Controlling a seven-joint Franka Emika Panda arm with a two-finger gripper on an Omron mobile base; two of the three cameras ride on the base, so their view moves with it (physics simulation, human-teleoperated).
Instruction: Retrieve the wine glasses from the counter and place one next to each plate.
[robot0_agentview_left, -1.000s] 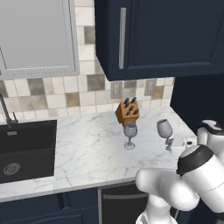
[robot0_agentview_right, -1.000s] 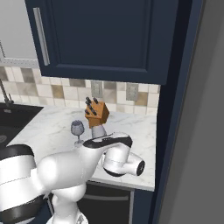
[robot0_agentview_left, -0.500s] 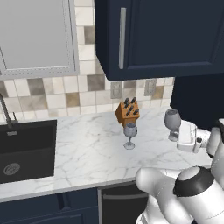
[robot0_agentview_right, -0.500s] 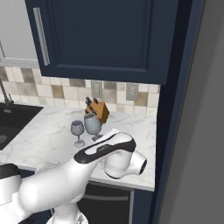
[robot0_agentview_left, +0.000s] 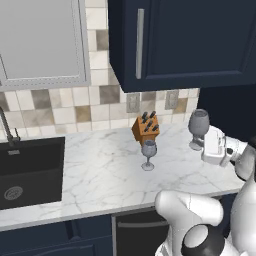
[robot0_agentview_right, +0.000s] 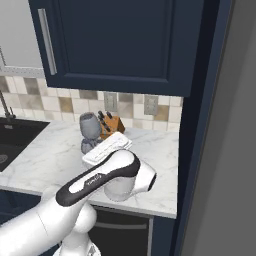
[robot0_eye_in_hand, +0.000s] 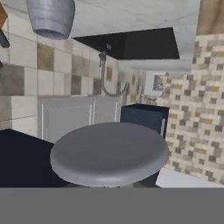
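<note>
From the left base view, I have one wine glass (robot0_agentview_left: 198, 128) lifted clear of the tabletop (robot0_agentview_left: 100, 175) at its right end, and my gripper (robot0_agentview_left: 204, 145) is clamped narrow on its stem below the bowl. The second wine glass (robot0_agentview_left: 148, 154) stands upright on the marble, just in front of the knife block (robot0_agentview_left: 146, 128) and well apart from the black sink (robot0_agentview_left: 30, 170) at the left. I judge the task to be in its early part: one glass is picked up but not delivered, the other is untouched. No plate is in sight here, so I cannot say where either glass must go.

From the right base view, the held glass's bowl (robot0_agentview_right: 90, 125) rises above my hand, in front of the knife block (robot0_agentview_right: 112, 124). My own arm covers the stem, the foot and the fingers, so the grip itself is hidden from this side. The second glass is masked too.

In the hand view, everything is rolled over. The round foot (robot0_eye_in_hand: 109, 151) of the held glass looms large and close at the bottom, and my fingertips are lost beneath it. The other glass's bowl (robot0_eye_in_hand: 50, 17) is cut off by the top edge. The sink's faucet (robot0_eye_in_hand: 107, 74) is small and hard to read.
</note>
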